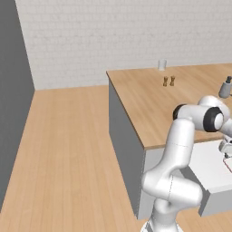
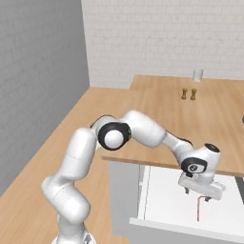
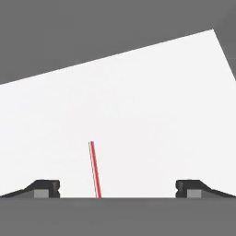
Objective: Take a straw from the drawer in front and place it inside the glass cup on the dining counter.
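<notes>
From the left, the cup (image 1: 161,65) sits at the far edge of the bench (image 1: 149,104). From the right, the tool (image 2: 197,193) hangs spread over the open drawer (image 2: 167,202), straw (image 2: 198,208) inside. Hand cam: straw (image 3: 95,169) lies on white drawer floor, untouched.

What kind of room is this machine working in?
Probably a kitchen, computer-drawn: a wooden-topped island counter with a glass cup and two small shakers on it, and an open drawer below holding a straw.
</notes>
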